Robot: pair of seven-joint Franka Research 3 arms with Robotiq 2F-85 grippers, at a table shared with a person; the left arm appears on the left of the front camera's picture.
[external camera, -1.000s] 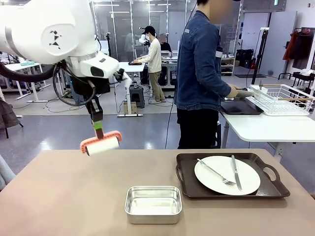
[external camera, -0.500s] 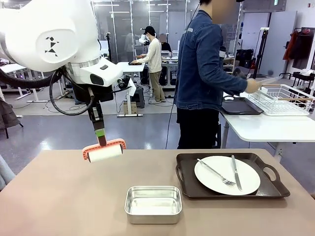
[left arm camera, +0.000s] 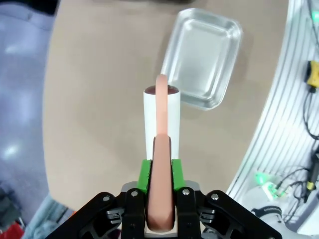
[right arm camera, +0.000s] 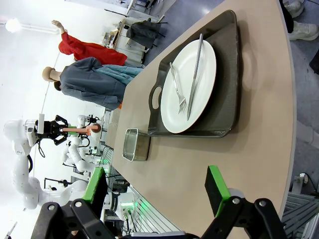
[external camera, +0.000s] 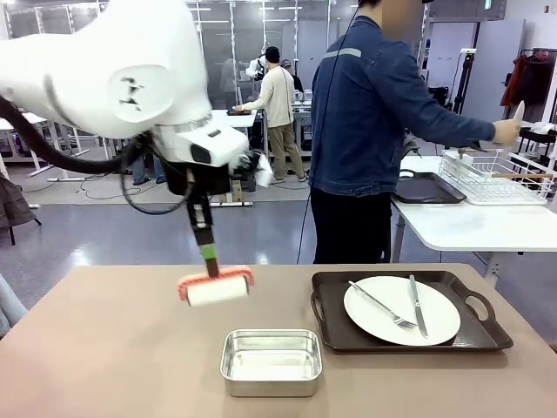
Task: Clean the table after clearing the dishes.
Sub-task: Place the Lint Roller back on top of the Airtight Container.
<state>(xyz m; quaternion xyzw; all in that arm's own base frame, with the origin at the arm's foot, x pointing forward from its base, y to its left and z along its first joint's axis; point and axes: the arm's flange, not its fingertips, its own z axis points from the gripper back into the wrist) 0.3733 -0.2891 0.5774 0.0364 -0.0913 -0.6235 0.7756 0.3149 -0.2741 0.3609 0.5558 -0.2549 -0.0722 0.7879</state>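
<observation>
My left gripper is shut on the pink handle of a lint roller, whose white roll hangs low over the tan table, just beyond the steel pan. In the left wrist view the green pads clamp the handle and the roll points down at the table. A white plate with a fork and a knife lies on a dark tray at the right. My right gripper stands open above the table edge, facing the plate.
A shiny steel pan sits at the front middle, close to the roller. A person in a denim jacket stands at the far side, reaching right over a white rack on a white side table.
My left arm has swung right and down, carrying the roller closer to the table and the pan. The person has stretched an arm farther right over the rack.
</observation>
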